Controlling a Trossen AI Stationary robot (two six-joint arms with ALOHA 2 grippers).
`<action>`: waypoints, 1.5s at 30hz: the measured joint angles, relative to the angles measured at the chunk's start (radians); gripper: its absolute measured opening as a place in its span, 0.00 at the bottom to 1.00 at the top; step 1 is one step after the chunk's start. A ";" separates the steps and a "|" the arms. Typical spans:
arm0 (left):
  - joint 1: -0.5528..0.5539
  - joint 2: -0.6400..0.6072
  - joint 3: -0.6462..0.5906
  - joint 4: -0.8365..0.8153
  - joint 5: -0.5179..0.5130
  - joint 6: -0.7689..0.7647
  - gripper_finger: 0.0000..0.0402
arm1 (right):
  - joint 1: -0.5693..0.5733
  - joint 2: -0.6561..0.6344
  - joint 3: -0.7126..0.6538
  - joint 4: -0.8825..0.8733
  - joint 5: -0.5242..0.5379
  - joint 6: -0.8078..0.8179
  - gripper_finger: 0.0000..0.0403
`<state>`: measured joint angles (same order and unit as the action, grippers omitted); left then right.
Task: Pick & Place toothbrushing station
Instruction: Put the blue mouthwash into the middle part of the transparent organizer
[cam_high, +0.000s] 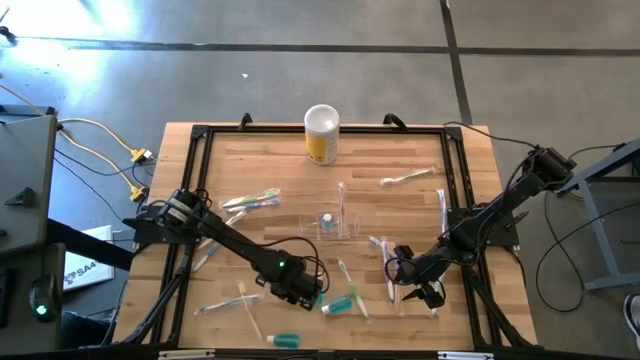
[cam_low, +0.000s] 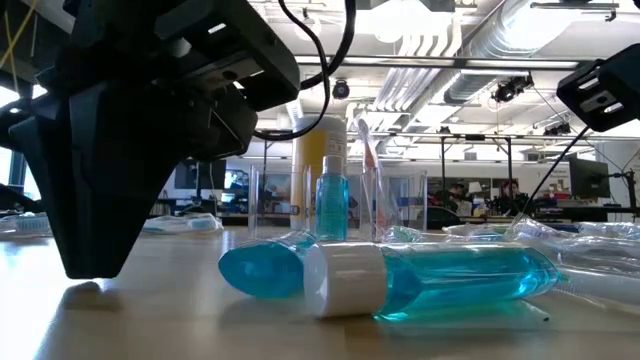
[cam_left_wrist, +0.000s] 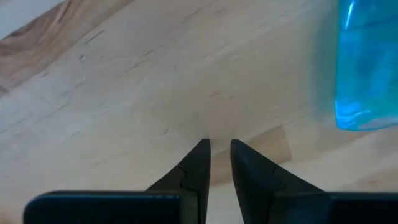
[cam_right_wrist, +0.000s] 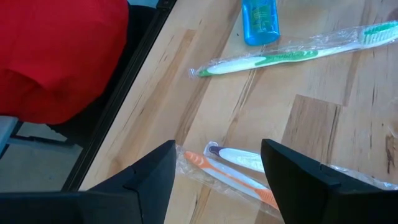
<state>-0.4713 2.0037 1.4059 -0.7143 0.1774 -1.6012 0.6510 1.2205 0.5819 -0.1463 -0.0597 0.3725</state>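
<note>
The clear holder (cam_high: 334, 224) stands on the middle of the table with a small teal bottle (cam_low: 332, 195) upright in it and a toothbrush (cam_low: 366, 150) sticking up. Wrapped pale toothbrushes (cam_high: 250, 202) and teal tubes (cam_high: 340, 304) lie flat around it. My left gripper (cam_high: 312, 296) is shut and empty just above the bare wood (cam_left_wrist: 219, 148), left of a lying teal tube (cam_left_wrist: 367, 62). My right gripper (cam_high: 425, 293) is open near the front right, its fingers on either side of a wrapped orange and white toothbrush pair (cam_right_wrist: 233, 168) below it.
A tall yellow canister with a white top (cam_high: 322, 133) stands at the far middle. A black frame (cam_high: 455, 180) borders the table. Another teal tube (cam_high: 284, 340) lies at the near edge. A green wrapped toothbrush (cam_right_wrist: 286, 56) lies left of my right gripper. Something red (cam_right_wrist: 56, 56) shows beside the table.
</note>
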 joint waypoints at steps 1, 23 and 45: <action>0.000 0.000 0.000 -0.005 -0.002 0.008 0.15 | 0.000 0.000 0.000 0.000 0.000 0.000 0.56; 0.046 -0.034 0.002 -0.071 -0.042 0.183 0.38 | 0.000 0.000 0.000 -0.001 0.000 0.000 0.56; 0.027 -0.071 0.261 -0.320 0.028 0.562 0.52 | 0.000 0.000 0.000 0.006 0.009 0.079 0.56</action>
<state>-0.4441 1.9327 1.6670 -1.0339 0.2051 -1.0394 0.6512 1.2205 0.5823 -0.1401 -0.0505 0.4512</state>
